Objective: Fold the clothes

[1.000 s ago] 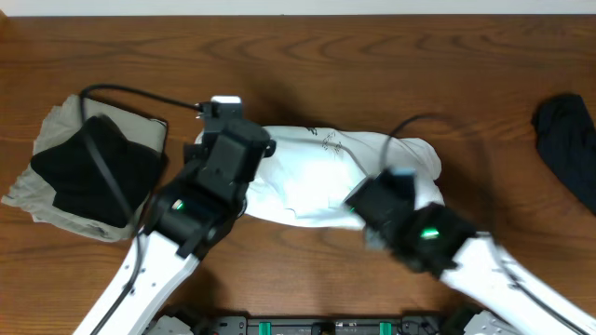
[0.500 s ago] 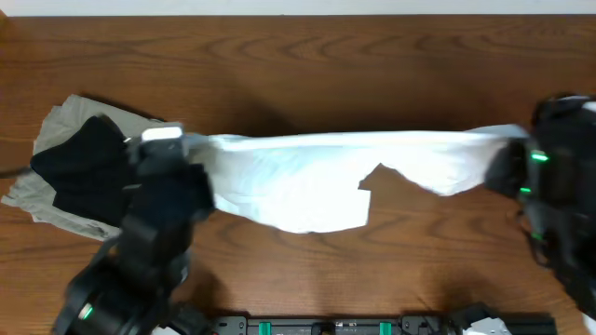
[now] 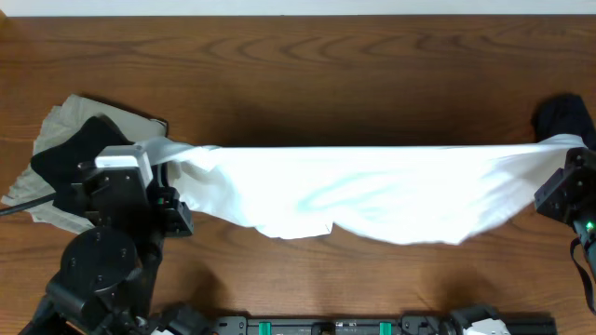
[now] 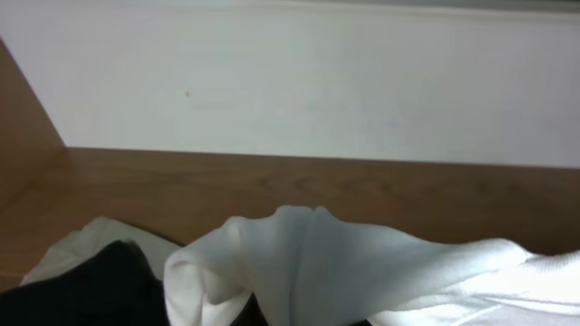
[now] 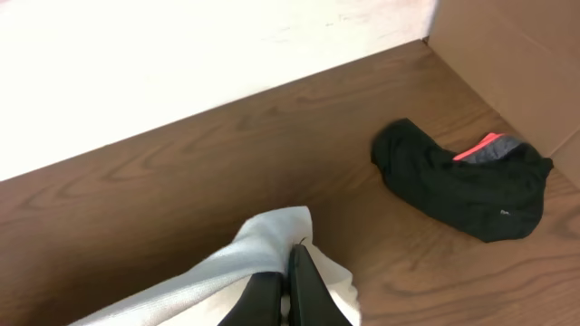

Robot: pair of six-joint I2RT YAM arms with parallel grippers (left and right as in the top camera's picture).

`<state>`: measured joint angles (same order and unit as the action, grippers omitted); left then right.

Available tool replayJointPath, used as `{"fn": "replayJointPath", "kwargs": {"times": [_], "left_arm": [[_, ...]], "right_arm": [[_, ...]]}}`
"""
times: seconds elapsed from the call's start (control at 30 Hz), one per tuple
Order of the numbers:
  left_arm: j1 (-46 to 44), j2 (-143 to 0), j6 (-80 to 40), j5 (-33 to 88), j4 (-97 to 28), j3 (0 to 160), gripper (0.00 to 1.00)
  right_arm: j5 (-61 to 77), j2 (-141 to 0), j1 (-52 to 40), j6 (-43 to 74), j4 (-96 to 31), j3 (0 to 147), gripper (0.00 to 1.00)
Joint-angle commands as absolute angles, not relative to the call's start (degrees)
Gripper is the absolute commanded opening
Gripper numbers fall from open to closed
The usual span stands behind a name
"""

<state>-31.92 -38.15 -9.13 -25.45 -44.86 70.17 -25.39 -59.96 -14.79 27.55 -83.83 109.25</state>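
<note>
Overhead, left gripper (image 3: 166, 154) and right gripper (image 3: 564, 154) clamp opposite ends of white garment (image 3: 372, 191) (stretched between them).

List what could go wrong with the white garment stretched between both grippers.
The right gripper pinches only a small corner of the white garment; pulled this taut, it may slip out.
Its lower edge sags unevenly, so laying it down could trap creases.
The left gripper holds its end beside the black garment, which it might snag or cover.
</note>
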Motion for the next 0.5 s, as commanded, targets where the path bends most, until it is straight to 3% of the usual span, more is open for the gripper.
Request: {"fn": "replayJointPath", "kwargs": {"times": [0.0, 0.13, 0.47], "left_arm": [[-31.6, -37.9, -8.6, -22.5, -47.2, 73.5, 0.06], [-31.6, -37.9, -9.3, -14.5, -52.8, 80.9, 0.06], [-31.6, -42.5, -9.2, -14.2, -52.8, 85.6, 0.06]], "right_arm": [[-28.5, -59.7, -13.9, 26.5, -84.7, 111.1, 0.01], [-28.5, -59.4, -13.9, 26.5, -87.2, 114.7, 0.01], [-29.4, -64.6, -13.9, 25.3, -84.4, 116.5, 0.01]]}}
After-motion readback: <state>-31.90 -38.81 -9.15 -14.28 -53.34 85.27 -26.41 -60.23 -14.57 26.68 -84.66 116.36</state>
